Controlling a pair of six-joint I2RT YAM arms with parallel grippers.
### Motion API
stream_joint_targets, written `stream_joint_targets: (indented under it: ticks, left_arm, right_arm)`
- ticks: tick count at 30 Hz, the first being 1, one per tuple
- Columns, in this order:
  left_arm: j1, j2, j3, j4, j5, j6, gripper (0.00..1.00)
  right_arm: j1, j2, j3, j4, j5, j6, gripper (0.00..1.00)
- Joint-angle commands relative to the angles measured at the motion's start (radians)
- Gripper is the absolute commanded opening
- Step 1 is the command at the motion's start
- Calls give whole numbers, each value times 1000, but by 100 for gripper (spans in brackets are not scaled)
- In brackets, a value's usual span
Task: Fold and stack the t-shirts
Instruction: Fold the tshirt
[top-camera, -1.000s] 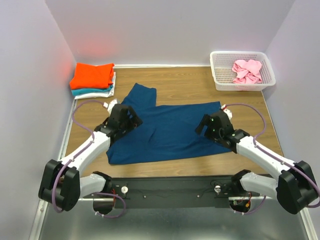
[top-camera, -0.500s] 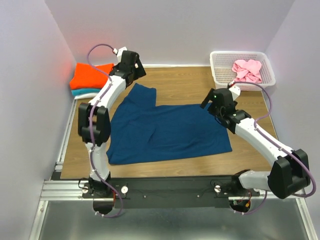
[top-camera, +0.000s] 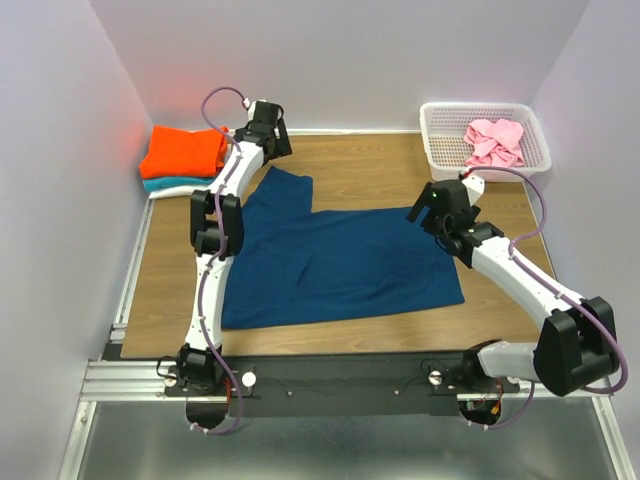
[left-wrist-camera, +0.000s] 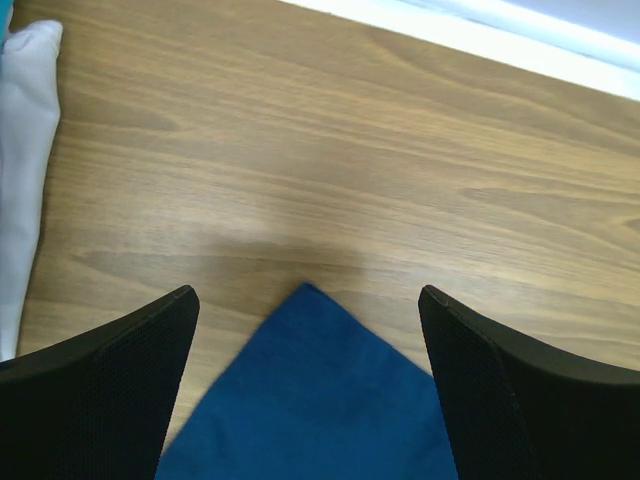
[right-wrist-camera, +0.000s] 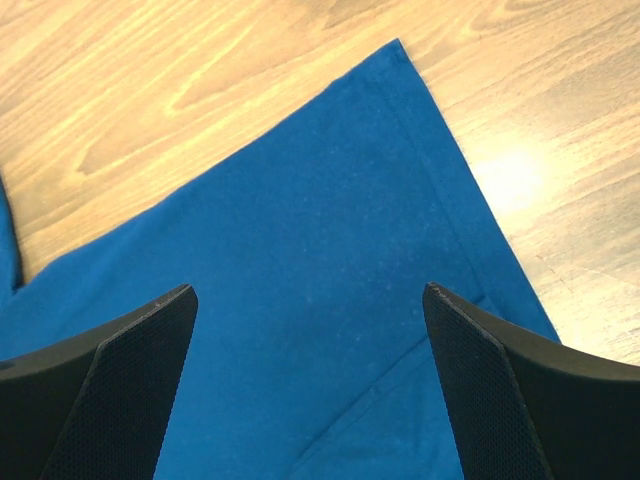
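Left gripper hangs with its jaws spread and empty over the far sleeve tip of the blue t-shirt. Right gripper is likewise spread, holding nothing, above the shirt's far right corner. One white basket at far right holds one crumpled pink tee. Three folded shirts are stacked at far left: orange tee, teal tee, white tee. The blue one lies flat on the wooden table, showing plain cloth with light creases.

no readable text, labels or numbers; none anywhere (all views)
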Motion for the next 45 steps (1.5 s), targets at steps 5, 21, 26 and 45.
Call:
stream_joint_targets:
  ticks: [5,21,26,45]
  left_arm:
    - [11,77,39,-14,20,94,96]
    - [-3,95,18,-78,78,134,46]
    - [-17,89,8,-85,95,134,44]
    - [-26,20,-48,-59,80,107,0]
  right_arm:
    - [-12,28,-21,-12,17,-20,100]
    - [-17,65,-15,-12,-8,-22,100]
    - [-17,75,-15,-12,-8,-20,100]
    - [-23,137,31,-14,20,-7,100]
